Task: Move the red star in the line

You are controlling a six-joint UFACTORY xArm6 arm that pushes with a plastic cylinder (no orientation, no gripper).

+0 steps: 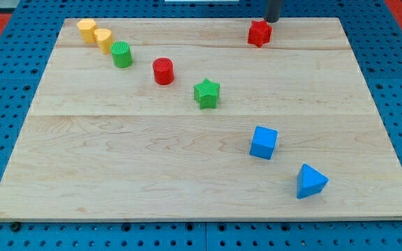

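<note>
Eight small coloured blocks sit on a pale wooden board (187, 174) that rests on a blue pegboard. Seven of them form a slanting line, and the green star (206, 93) near the board's middle serves as the landmark here. Up and toward the view's left of the green star come a red cylinder (163, 71), a green cylinder (121, 54), then two yellow blocks touching each other, one (104, 39) nearer the green star and one (86, 29) at the far end. Down and toward the view's right of the green star lie a blue cube (264, 142) and, farther on, a blue triangular block (310, 181).

The red star (259, 33) sits alone, above and to the right of the green star, well apart from the line and near the board's top edge. My tip (273, 21) stands just beside the red star, on its upper right side. This rod has no jaws, so nothing is gripped or held.

The gap between the green star and the blue cube looks the natural slot. To do the push well, I judge the tip should press from the red star's far side, steering it downward, slowly, correcting any spin, and stopping before it nudges the green star or blue cube
</note>
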